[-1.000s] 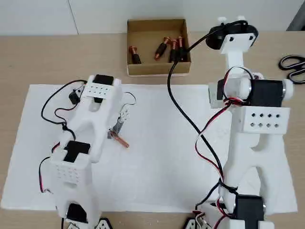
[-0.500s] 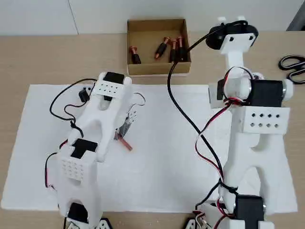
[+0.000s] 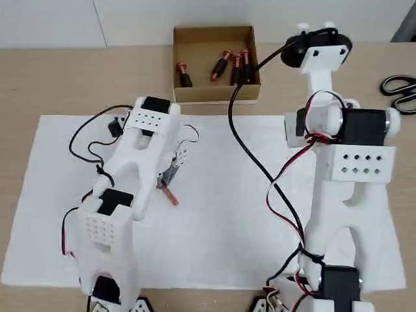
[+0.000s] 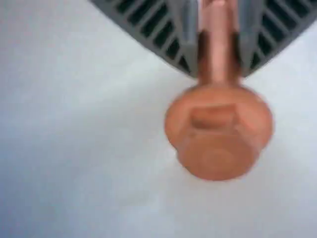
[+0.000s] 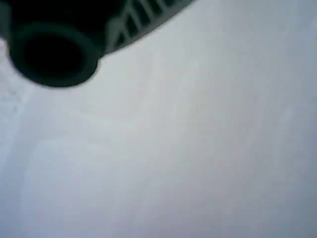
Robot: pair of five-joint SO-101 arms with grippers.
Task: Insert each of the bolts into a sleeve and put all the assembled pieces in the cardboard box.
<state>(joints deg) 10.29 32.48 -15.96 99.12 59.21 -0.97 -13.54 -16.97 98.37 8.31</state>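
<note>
High view: records a tan table point(image 3: 65, 78) under a white sheet point(image 3: 227, 227), with the cardboard box point(image 3: 179, 65) just beyond the sheet's far edge. Counts four assembled pieces point(image 3: 221, 65) in that box (copper heads, black bodies), one apart near the left wall and three close together toward the right wall. Places the left arm point(image 3: 123, 188) over the sheet's left half, with the left gripper point(image 3: 166, 182) clamped on a copper bolt point(image 3: 169, 194) that slants away from the tips, low over the sheet. Places the right arm point(image 3: 351, 169) along the sheet's right edge, its wrist near the box's right corner. Adds black-handled scissors point(image 3: 400, 91) on the table at the far right. Left wrist view: shows the bolt nearly end-on, flanged hex head clear of the tips, shank pinched between two grey ribbed jaws, white sheet behind. Right wrist view: shows a black sleeve point(image 5: 52, 54) mouth-on, just beside a grey ribbed part of the right gripper point(image 5: 143, 17), above the sheet. Cannot tell whether that claw is parted, closed or gripping the sleeve.
</note>
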